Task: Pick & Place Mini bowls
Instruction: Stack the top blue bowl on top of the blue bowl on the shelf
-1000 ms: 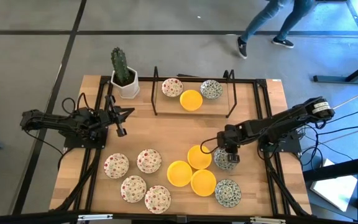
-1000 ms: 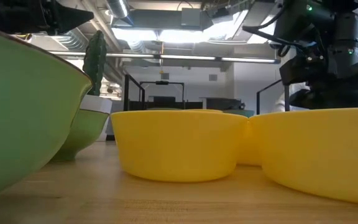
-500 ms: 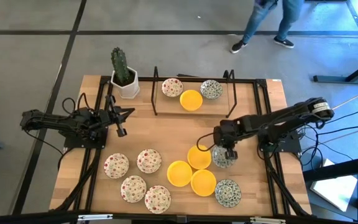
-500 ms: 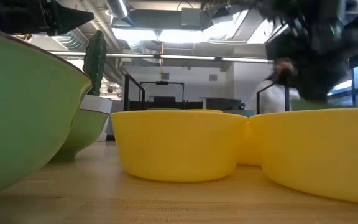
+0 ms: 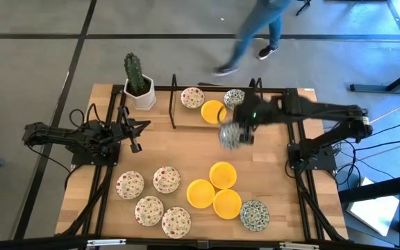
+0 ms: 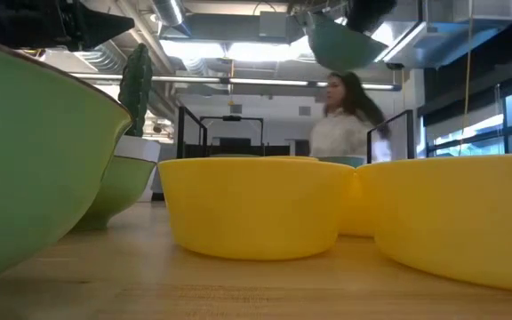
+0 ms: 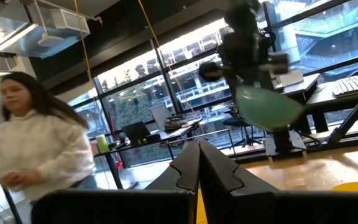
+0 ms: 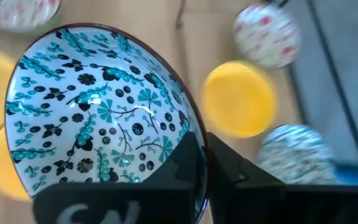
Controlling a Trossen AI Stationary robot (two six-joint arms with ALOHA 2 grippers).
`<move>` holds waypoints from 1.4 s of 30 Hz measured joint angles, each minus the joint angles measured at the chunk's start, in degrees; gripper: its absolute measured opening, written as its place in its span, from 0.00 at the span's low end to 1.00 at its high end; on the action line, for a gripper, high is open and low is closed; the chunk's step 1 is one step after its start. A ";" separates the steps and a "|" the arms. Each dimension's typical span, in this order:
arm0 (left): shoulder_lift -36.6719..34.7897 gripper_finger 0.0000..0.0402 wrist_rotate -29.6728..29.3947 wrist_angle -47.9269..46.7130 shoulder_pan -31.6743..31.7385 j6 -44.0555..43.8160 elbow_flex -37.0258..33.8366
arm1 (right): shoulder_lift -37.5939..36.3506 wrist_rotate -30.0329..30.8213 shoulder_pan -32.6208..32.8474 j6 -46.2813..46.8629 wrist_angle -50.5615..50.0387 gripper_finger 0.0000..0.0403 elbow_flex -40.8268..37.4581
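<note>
High view takes in the wooden table point(image 5: 186, 149) with a black rack point(image 5: 215, 105) along its far edge and a cactus pot point(image 5: 138, 83) at the far left corner. A person point(image 5: 255, 31) walks past on the floor beyond the table.

Bowls lie in three groups. On the rack: a red-speckled bowl point(image 5: 192, 98), a yellow bowl point(image 5: 213, 112) and a green-patterned bowl point(image 5: 234, 98). On the near left of the table: four red-speckled bowls point(image 5: 153, 200) close together. Near the middle: three yellow bowls point(image 5: 215, 190) touching one another, with a green-patterned bowl point(image 5: 255, 215) just beside them at the near edge.

The right arm reaches across the far side of the table, its right gripper point(image 5: 245, 125) lifted over the boards just in front of the rack. Its fingers are pressed together on the rim of a held bowl point(image 8: 98, 109), white inside with a teal leaf-and-flower pattern; the right wrist view shows the rim pinched between the two dark fingers point(image 8: 188, 158), the bowl tilted and clear of the table.

The left gripper point(image 5: 135, 135) waits at the left side, its fingers pressed together on nothing.
</note>
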 joint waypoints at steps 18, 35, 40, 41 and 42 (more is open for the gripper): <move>0.02 0.01 0.00 0.00 0.01 0.04 0.00 | 6.48 -3.75 -27.91 -2.36 -0.03 0.03 6.38; 0.01 0.01 -0.02 0.02 0.00 0.15 0.00 | 25.11 -17.33 -41.51 -4.11 -3.76 0.03 12.07; 0.02 0.02 -0.04 0.01 0.01 1.00 0.00 | 28.13 -17.41 -41.79 -4.39 -6.33 0.03 13.19; 0.02 0.02 -0.04 0.01 0.00 0.98 0.00 | 28.30 -17.36 -41.80 -4.40 -6.37 0.03 13.20; 0.01 0.01 -0.04 0.01 0.00 0.98 0.00 | 28.39 -17.28 -41.80 -4.42 -6.37 0.03 13.20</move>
